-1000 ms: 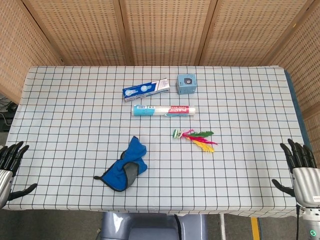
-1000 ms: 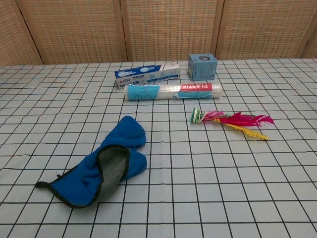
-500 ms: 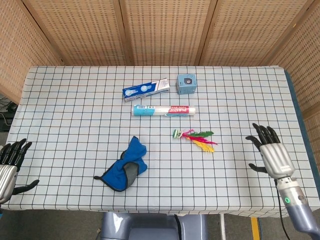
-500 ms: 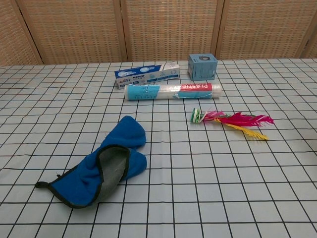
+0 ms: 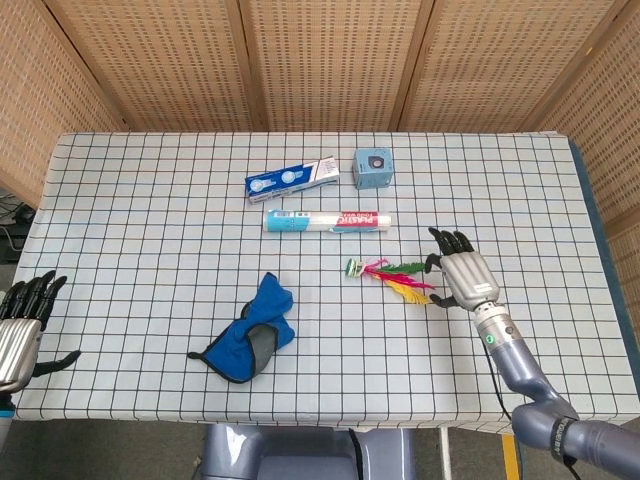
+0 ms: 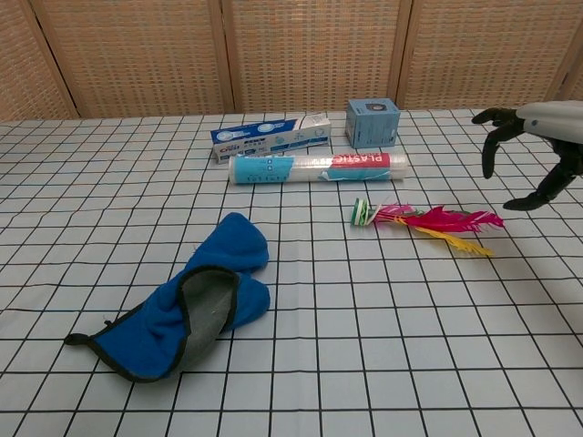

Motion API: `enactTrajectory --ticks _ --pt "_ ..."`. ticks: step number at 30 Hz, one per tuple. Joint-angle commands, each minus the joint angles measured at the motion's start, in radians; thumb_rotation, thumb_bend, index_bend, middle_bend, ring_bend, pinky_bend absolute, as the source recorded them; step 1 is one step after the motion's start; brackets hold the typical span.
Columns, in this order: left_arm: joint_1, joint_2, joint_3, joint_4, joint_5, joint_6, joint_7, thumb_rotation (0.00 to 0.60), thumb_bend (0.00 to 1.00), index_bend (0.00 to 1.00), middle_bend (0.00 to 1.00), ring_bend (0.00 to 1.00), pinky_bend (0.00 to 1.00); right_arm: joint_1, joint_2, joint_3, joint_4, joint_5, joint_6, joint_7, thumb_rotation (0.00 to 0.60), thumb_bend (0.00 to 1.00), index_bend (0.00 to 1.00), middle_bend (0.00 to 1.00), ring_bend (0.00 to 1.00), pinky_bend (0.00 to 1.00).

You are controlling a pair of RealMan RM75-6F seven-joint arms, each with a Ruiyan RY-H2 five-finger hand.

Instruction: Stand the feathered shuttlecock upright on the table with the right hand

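Across the table (image 5: 120, 200), a checked cloth is spread, and everything is laid on it. Toward the near edge, left of centre, a blue mitt (image 5: 250, 330) (image 6: 182, 305) is crumpled with its grey lining showing. Nearer the far edge, a clear tube (image 5: 327, 221) (image 6: 317, 167) is laid on its side, parallel to that edge. Just behind it a blue and white box (image 5: 292, 178) (image 6: 271, 138) is set flat, and a small blue cube (image 5: 371, 168) (image 6: 372, 122) is placed just beside the box's right end.

Over the right half of the table, the right hand (image 5: 464, 280) (image 6: 533, 150) is held just beyond the feather tips, fingers spread wide and curved downward, nothing grasped. At the near left corner, the left hand (image 5: 22, 330) is seen off the table edge, fingers apart and empty.

Right of centre, the shuttlecock (image 5: 388, 277) (image 6: 424, 221) is seen lying on its side, base toward the left edge, pink, green and yellow feathers pointed at the right hand, untouched.
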Motion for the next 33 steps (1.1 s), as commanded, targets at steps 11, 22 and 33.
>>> enactTrajectory --ticks 11,22,33 --pt "-0.017 -0.014 -0.006 -0.002 -0.041 -0.030 0.037 0.600 0.00 0.00 0.00 0.00 0.00 0.101 -0.164 -0.025 0.172 0.144 -0.049 -0.115 0.600 0.49 0.49 0.00 0.00 0.00" --pt "-0.020 -0.016 -0.001 -0.002 -0.042 -0.031 0.039 0.600 0.00 0.00 0.00 0.00 0.00 0.109 -0.174 -0.048 0.203 0.174 -0.040 -0.122 0.600 0.55 0.53 0.00 0.00 0.00" --pt "-0.018 -0.012 0.003 -0.005 -0.035 -0.022 0.030 0.600 0.00 0.00 0.00 0.00 0.00 0.117 -0.162 -0.064 0.187 0.208 -0.028 -0.152 0.600 0.65 0.66 0.01 0.00 0.00"
